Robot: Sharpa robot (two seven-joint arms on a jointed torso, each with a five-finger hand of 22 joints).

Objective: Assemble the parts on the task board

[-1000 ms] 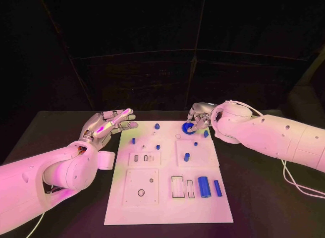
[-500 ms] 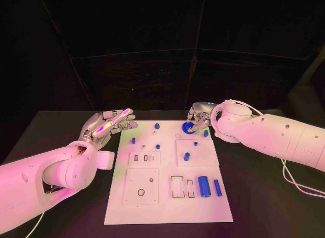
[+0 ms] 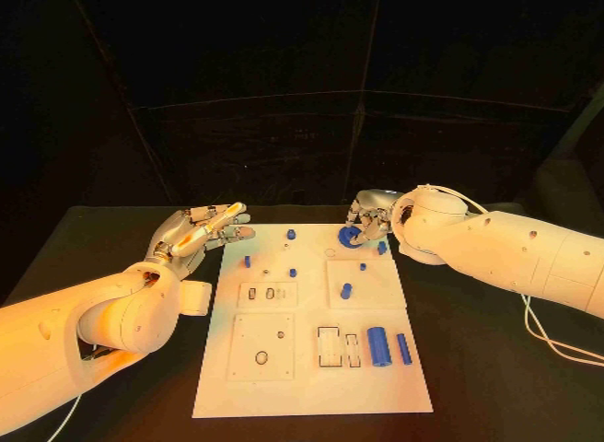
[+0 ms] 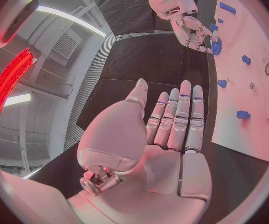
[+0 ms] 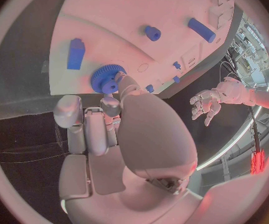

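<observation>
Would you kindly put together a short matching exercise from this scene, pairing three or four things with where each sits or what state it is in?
Things:
1. left hand
2. right hand
3. blue gear
4. large blue cylinder

Places or states:
A. lying on the near part of the task board, beside a thinner blue rod
B. at the board's far edge, under silver fingers
C. fingers on the gear
D. held above the table left of the board, fingers straight, holding nothing

Pairs: 1-D, 2-C, 3-B, 4-A

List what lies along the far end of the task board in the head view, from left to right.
Left robot hand → small blue peg → blue gear under the right robot hand's fingertips → right robot hand.
</observation>
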